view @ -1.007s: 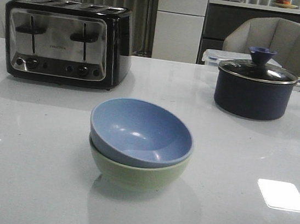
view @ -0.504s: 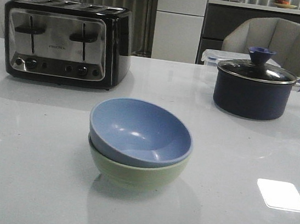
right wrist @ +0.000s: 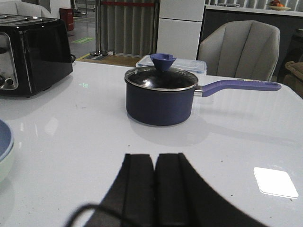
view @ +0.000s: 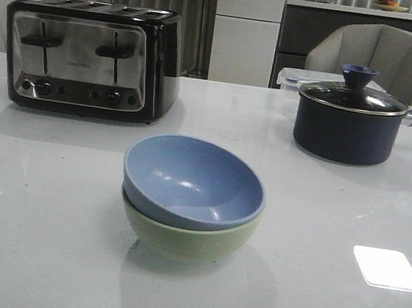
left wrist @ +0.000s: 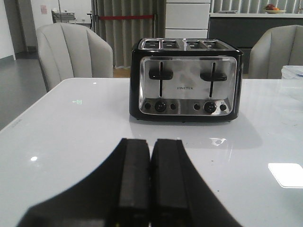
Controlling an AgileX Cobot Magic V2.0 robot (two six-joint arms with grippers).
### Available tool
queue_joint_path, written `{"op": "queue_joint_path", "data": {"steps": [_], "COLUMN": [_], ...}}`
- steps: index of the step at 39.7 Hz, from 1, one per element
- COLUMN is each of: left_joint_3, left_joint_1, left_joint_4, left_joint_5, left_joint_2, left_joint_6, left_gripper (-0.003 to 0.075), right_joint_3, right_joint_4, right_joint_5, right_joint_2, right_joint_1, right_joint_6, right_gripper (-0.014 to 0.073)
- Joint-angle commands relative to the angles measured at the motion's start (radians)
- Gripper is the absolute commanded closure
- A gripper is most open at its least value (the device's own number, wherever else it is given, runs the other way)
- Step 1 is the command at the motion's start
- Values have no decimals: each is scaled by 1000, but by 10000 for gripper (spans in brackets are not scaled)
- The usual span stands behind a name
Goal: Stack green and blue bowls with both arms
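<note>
We find the blue bowl [view: 193,183] nested inside the green bowl [view: 188,235] near the middle of the table [view: 43,239], its rim slightly tilted, higher on the far left. We judge the stack made; what remains is to keep clear of it.

The left gripper [left wrist: 150,182] has its fingers pressed together with nothing between them. Ahead of it, well apart, stands the toaster [left wrist: 187,80]; no bowl shows in its view, so the stack lies off to its right, outside its frame.

The right gripper [right wrist: 155,189] is likewise closed and empty. The saucepan [right wrist: 161,99] stands ahead of it, and only an edge of the stacked bowls [right wrist: 4,151] shows far to its left side. Neither gripper appears in the front view, so both sit back from the bowls.

To finish well, we recommend:
- keep both grippers drawn back and low-risk, with no sideways sweep toward the stack;
- leave the tilted blue bowl alone, since a nudge could rock or unseat it;
- check from the front view that the pair sits steady.
</note>
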Motion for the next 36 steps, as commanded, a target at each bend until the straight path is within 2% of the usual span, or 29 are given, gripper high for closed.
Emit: {"op": "queue_joint_path", "data": {"steps": [1,9,15,23,30,36], "left_joint_3": [11,11,11,11,11,11], "left_joint_1": [-9,-9,-9,-9,-9,-9], "left_joint_4": [-1,-1,-1,-1,-1,-1], "left_joint_5": [-89,-89,-89,-89,-89,-89], "left_joint_2": [-20,-20,-20,-20,-20,-20], "left_joint_6": [-7,-7,-7,-7,-7,-7], "left_gripper": [622,622,622,622,622,622], "right_joint_3": [-6,-6,-6,-6,-6,-6], "right_joint_4": [-6,-25,-117,-125,-207,-210], "right_joint_5": [-84,-87,-106,-138,-186,-186], "right_joint_2": [-20,-20,-20,-20,-20,-20], "right_joint_1": [-8,-8,-38,-44,-45,-47], "right_joint_6": [-6,-3,101,113,176,182], "right_gripper": [575,575,575,575,575,575]}}
